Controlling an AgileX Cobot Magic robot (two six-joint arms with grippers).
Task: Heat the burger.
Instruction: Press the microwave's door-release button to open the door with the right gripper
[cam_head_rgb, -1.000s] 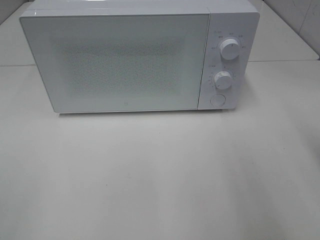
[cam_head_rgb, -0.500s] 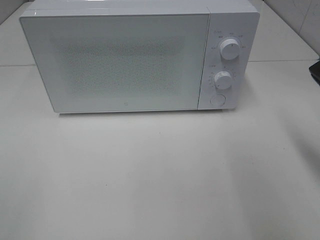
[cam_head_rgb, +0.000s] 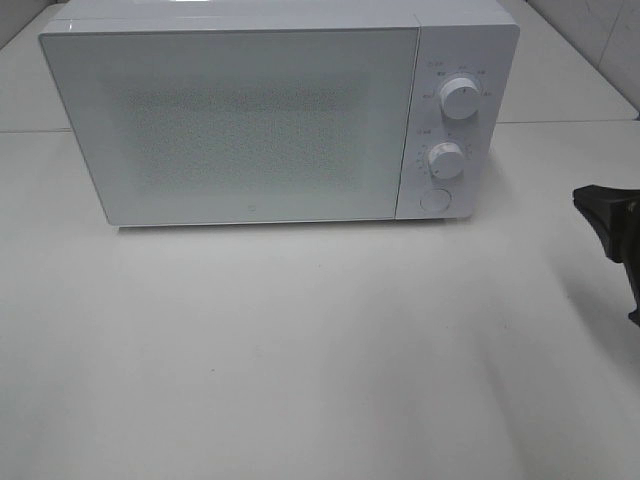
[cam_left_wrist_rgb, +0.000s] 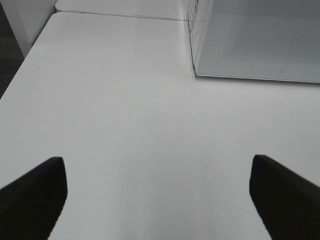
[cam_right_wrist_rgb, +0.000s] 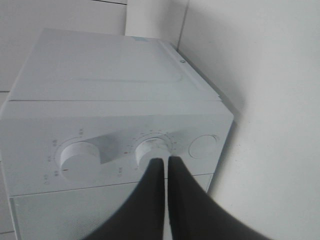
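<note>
The burger is not showing in any view. The microwave (cam_head_rgb: 250, 120), sitting toward the table's (cam_head_rgb: 300, 380) far edge, has its door (cam_head_rgb: 235, 125) shut, and the speckled window is giving nothing away, so whether the burger is inside cannot be told.

The right tool (cam_right_wrist_rgb: 163, 165), tips pressed together and empty, is hovering by the right edge and pointing at the lower knob (cam_head_rgb: 446, 160). Closed tips are likely risking a slip off that smooth dial. A slip could land them on the round button (cam_head_rgb: 434, 199) just below, or shove the oven backward. Turning a dial on an empty oven would be heating nothing. The left tool (cam_left_wrist_rgb: 160, 192) is hanging apart over bare table, holding nothing.
</note>
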